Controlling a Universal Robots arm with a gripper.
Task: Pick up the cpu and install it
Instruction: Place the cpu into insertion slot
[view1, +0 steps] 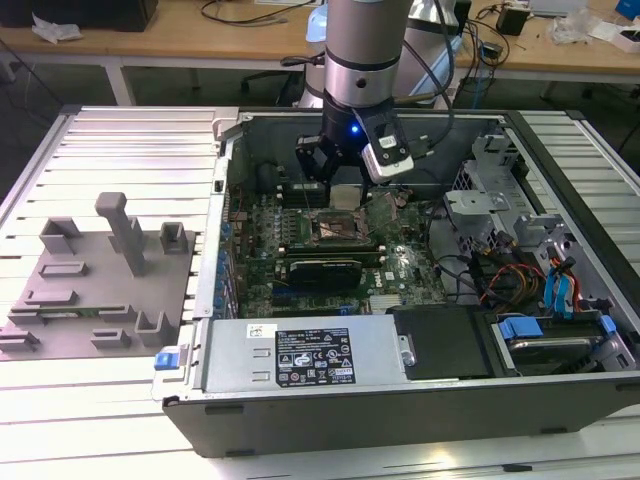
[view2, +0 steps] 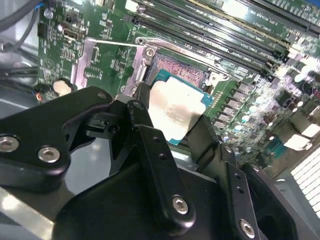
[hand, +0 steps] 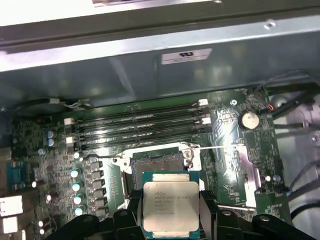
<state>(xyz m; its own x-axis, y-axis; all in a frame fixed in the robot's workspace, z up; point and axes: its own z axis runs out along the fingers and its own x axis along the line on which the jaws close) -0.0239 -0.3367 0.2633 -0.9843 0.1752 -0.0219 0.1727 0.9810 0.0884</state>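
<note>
Gripping flat silver-topped square cpu (hand: 170, 202) by its edges, black claw (hand: 170, 220) holds it level above dark metal-framed socket (hand: 155, 164) for seating.

Pale silver cpu (hand: 170, 205) with green edge, black hand (view2: 175, 115), green motherboard (view2: 107, 37)

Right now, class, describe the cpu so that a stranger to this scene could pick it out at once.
Find the open computer case and the green motherboard inside it. Near its dark metal-framed socket, black fingers clamp the cpu: a small flat square with a pale silver top, unlike the dark fixed chips around it.
</note>
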